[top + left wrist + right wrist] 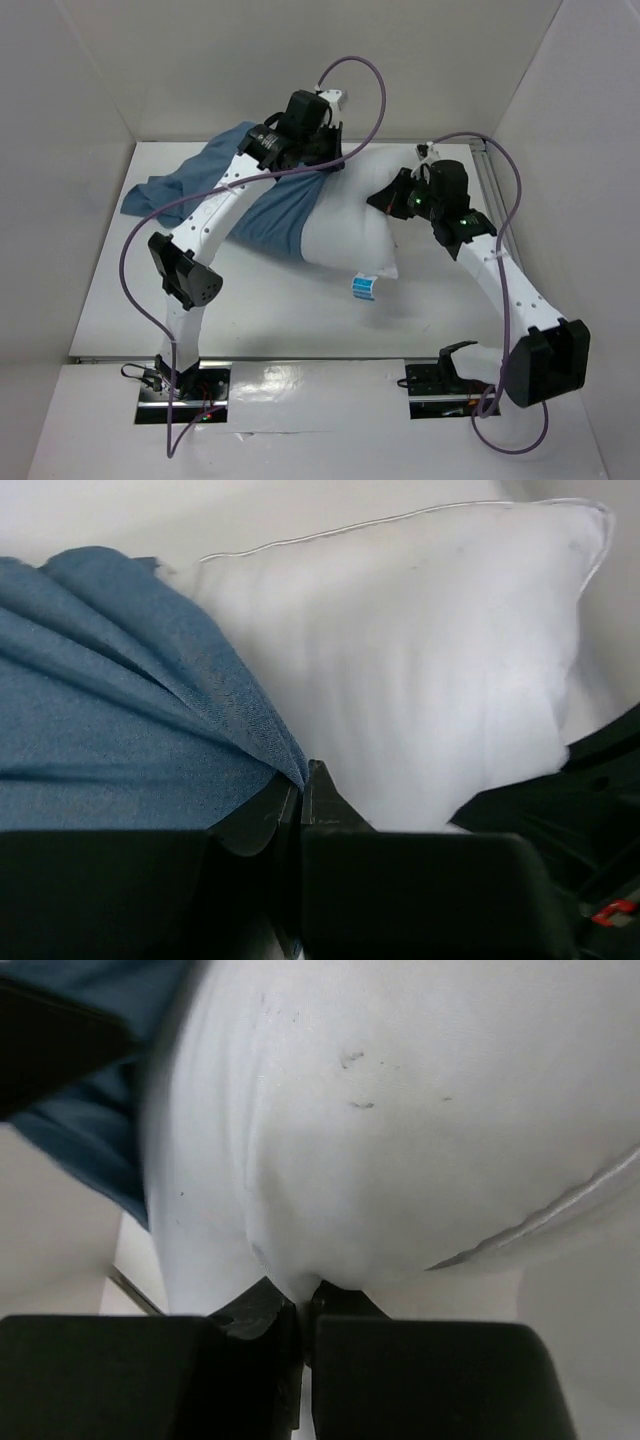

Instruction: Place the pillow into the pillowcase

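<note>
The white pillow (350,215) is held up above the middle of the table, its left end inside the dusty-blue pillowcase (275,210), whose loose end trails to the far left. My left gripper (325,165) is at the pillow's far edge, shut on the pillowcase's hem (290,765), with the pillow (420,670) just beyond it. My right gripper (385,200) is at the pillow's right end, shut on a pinch of the pillow's fabric (305,1285). In the right wrist view the pillow (400,1130) fills the frame and the pillowcase (90,1130) shows at the left.
A small blue-and-white tag (364,287) hangs from the pillow's near edge. White walls enclose the table on the left, back and right. A metal rail (492,185) runs along the right side.
</note>
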`<state>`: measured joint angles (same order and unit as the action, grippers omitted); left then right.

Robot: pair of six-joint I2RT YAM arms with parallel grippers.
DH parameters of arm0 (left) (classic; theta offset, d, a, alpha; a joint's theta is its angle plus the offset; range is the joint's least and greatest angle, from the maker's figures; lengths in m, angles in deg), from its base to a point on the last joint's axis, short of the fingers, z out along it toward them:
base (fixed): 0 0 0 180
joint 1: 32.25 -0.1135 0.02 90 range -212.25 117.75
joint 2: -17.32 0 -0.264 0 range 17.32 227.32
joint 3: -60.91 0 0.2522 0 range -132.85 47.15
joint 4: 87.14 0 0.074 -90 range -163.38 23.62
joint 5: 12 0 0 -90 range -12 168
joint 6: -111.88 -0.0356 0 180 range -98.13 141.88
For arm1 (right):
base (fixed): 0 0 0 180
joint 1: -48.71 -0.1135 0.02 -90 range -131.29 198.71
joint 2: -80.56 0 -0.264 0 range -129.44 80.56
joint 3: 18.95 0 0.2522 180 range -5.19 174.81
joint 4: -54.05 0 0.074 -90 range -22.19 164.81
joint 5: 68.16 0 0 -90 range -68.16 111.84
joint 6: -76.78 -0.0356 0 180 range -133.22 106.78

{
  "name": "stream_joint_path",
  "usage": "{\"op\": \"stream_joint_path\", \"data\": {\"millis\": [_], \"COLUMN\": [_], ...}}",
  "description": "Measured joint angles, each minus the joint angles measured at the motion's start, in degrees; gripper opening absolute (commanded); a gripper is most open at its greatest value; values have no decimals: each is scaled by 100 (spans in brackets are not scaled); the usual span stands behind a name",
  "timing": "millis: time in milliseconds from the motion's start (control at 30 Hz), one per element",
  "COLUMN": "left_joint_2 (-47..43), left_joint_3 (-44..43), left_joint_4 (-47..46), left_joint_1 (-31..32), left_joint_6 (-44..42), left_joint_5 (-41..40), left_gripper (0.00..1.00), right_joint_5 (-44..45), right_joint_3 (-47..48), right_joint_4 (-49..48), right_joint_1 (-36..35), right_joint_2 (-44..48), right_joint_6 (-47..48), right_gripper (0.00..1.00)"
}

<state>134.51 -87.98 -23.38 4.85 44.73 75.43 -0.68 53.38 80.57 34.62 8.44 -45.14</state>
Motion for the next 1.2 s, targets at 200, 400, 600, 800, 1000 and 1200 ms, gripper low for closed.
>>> {"op": "stream_joint_path", "data": {"millis": [200,400,600,800,1000,1200], "left_joint_2": [-81,-323,-691,-699,-2149,-3956], "left_joint_3": [-153,813,1888,662,1733,4824], "left_joint_4": [-562,-1244,-1786,-1147,-1060,-1714], "left_joint_1": [179,262,437,905,935,162], "left_joint_6": [748,1235,1355,962,291,140], "left_joint_5": [1233,1572,1523,1847,767,-227], "left_gripper": [0,0,64,97,33,58], "right_joint_5": [190,267,387,435,597,673], "right_joint_3": [28,-879,-2201,-1982,-1088,-544], "right_joint_4": [-704,-1447,-1069,-238,1058,1738], "right_joint_1": [-610,-896,-332,527,1300,1513], "right_joint_2": [286,374,968,975,1019,1322], "right_joint_6": [-334,-931,-1204,-905,-278,107], "right_gripper": [0,0,1,88,97,100]}}
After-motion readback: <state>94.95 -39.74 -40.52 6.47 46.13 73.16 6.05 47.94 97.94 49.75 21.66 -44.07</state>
